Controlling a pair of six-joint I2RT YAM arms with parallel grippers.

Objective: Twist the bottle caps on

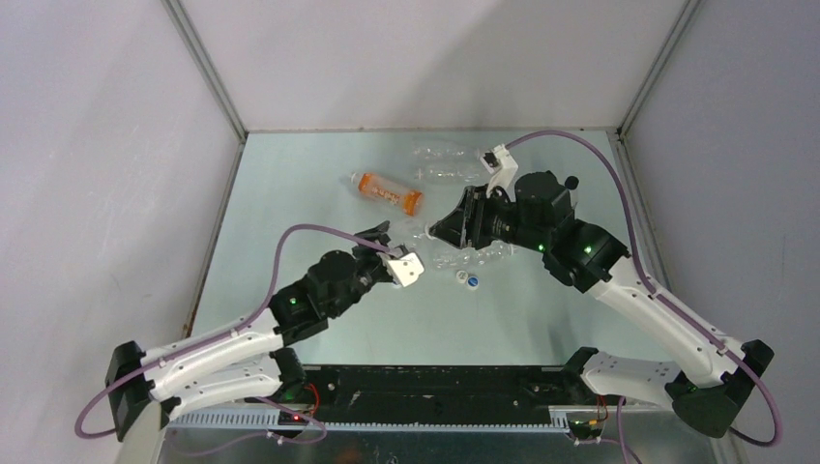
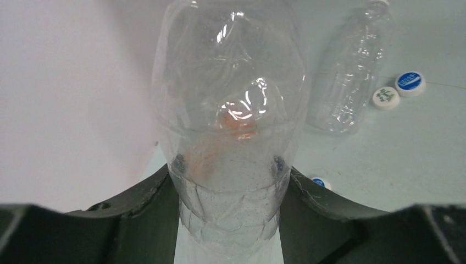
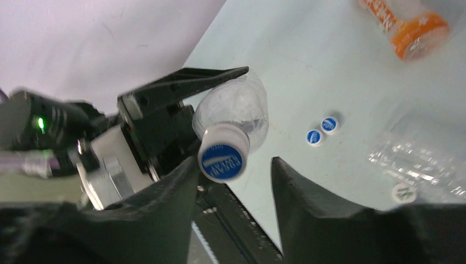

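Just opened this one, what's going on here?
The left gripper is clamped on a clear bottle, with its neck pointing towards the right gripper. A blue-topped cap sits on that neck, and the right jaws stand open around it. How tight the cap is cannot be told. Loose caps and other bottles lie on the table.

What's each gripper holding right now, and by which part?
Left gripper: clear bottle, by its body. Right gripper: nothing; jaws open around that bottle's cap.
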